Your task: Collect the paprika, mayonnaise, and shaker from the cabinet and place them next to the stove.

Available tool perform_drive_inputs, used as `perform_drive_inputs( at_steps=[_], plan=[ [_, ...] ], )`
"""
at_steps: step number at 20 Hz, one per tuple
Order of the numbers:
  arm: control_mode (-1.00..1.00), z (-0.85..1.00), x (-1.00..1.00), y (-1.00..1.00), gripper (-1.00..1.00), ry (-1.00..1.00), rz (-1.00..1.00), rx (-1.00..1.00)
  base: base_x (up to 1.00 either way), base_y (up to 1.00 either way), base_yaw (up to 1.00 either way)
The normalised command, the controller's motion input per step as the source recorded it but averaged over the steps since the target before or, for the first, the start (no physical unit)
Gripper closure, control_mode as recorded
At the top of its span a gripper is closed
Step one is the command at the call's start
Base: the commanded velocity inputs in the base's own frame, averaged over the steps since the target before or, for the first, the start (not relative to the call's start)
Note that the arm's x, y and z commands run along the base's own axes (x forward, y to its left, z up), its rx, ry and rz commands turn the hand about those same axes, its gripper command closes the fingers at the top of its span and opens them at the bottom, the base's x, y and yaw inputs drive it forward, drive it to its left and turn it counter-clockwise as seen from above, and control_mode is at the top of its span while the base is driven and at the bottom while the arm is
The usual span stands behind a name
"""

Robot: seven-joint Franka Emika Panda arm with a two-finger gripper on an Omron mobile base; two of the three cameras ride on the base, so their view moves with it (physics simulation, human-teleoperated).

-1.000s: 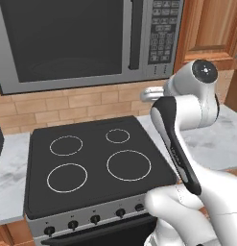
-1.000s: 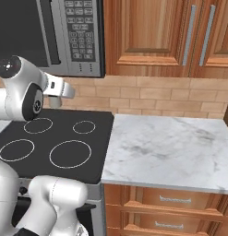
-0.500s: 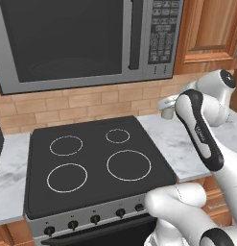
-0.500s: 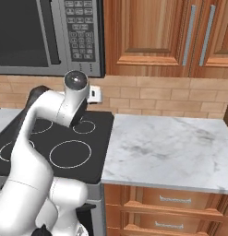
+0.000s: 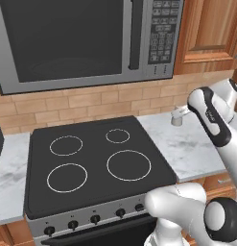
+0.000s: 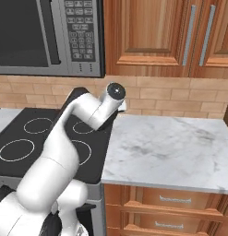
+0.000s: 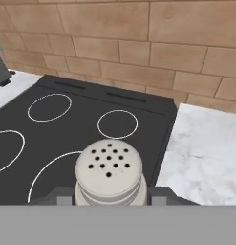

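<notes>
The shaker (image 7: 109, 173) sits directly ahead of the tool, low in the frame, its rounded perforated cap facing the camera; dark gripper (image 7: 110, 198) parts flank its base on either side, so the item is clamped between them. Beyond the shaker lies the stove (image 7: 76, 124), black glass with white burner rings; a small ring lies straight ahead, others off to the left. The marble counter (image 7: 205, 158) adjoins the stove on the right; a brick wall (image 7: 138, 43) rises behind both.
</notes>
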Motion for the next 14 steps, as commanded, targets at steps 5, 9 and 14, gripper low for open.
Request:
perform_drive_inputs(
  at_steps=[5, 9, 14],
  plan=[
    [-1.0, -0.65, 0.47, -0.26, 1.0, -0.02, 0.25, -0.08, 0.0, 0.0, 0.0],
    [-1.0, -0.49, 0.33, -0.22, 1.0, 0.0, 0.24, -0.02, 0.0, 0.0, 0.0],
    [-1.0, -0.42, 0.36, -0.21, 1.0, 0.0, 0.22, 0.0, 0.0, 0.0, 0.0]
  ],
)
